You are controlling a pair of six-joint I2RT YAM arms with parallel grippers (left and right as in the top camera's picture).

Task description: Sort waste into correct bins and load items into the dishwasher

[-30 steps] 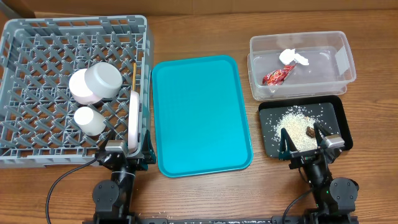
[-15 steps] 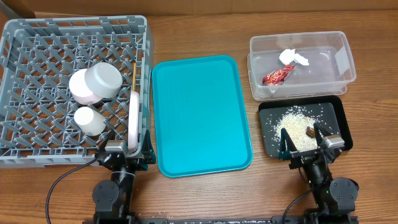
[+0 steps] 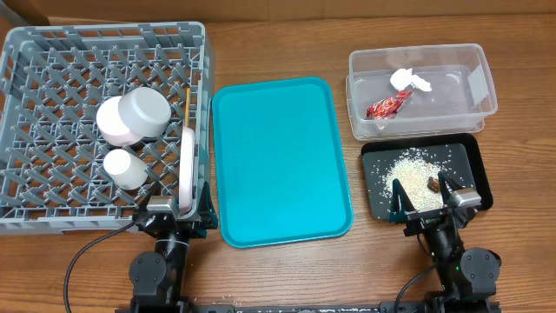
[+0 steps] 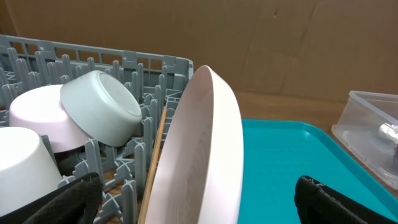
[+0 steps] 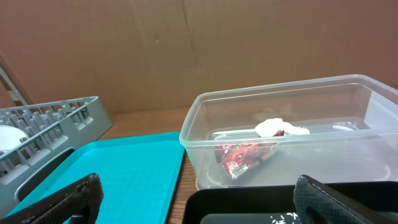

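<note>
The grey dish rack [image 3: 52, 52] holds the grey-green bowl [image 3: 143, 113] lying over the pinkish bowl [image 3: 111, 122], the white cup [image 3: 126, 168], the chopsticks [image 3: 187, 100] and the white plate [image 3: 187, 169], which stands on edge by the right wall. The clear tub [image 3: 465, 61] holds the red wrapper [image 3: 387, 106] and the white tissue [image 3: 408, 80]. The black tray [image 3: 473, 165] holds the rice [image 3: 408, 174] and the brown lump [image 3: 432, 183]. My left gripper [image 3: 178, 213] is open at the rack's near edge, its fingers either side of the plate [image 4: 205, 155]. My right gripper [image 3: 433, 209] is open and empty over the black tray's near edge.
The empty teal serving tray [image 3: 278, 161] lies between the rack and the bins. A brown cardboard wall [image 5: 186, 43] stands behind the wooden table [image 3: 287, 35]. Bare wood runs along the table's front edge.
</note>
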